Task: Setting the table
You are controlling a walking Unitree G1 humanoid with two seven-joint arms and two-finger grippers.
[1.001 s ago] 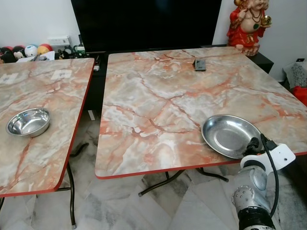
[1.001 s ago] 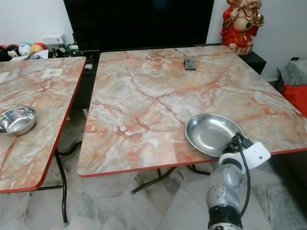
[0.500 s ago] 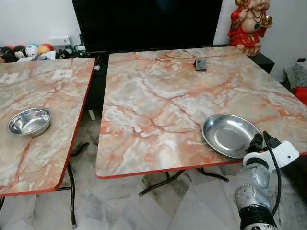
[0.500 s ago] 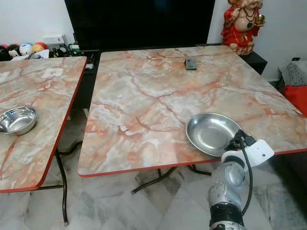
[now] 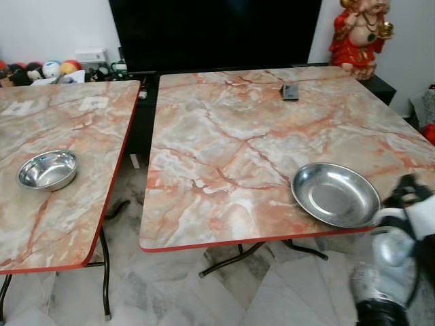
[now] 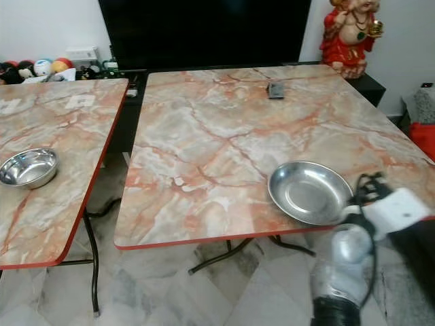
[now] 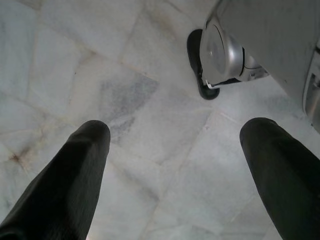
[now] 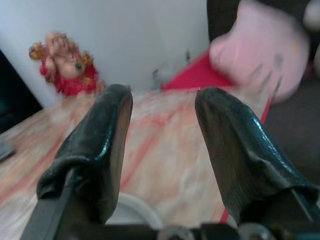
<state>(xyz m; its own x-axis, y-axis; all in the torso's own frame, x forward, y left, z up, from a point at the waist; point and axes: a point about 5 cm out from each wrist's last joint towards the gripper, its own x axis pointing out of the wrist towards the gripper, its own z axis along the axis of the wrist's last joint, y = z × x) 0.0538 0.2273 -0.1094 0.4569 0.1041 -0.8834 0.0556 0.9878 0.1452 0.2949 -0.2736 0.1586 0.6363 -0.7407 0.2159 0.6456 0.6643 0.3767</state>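
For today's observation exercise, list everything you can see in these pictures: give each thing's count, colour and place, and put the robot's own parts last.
Tables: two, orange-and-grey marble pattern with red edges, side by side with a gap between.
Steel plate: one, silver, near front right edge of the right table.
Steel bowl: one, silver, on the left table.
Small dark object: one, black, far side of the right table; too small to identify.
Statue: one, red and gold, behind the right table's far corner.
Television: one, black, against the back wall.
Small toys: several, mixed colours, far left.
Floor: pale marble tiles.
Right gripper: black fingers apart, beside the plate's right rim, holding nothing.
Left gripper: black fingers apart, hanging above the floor.
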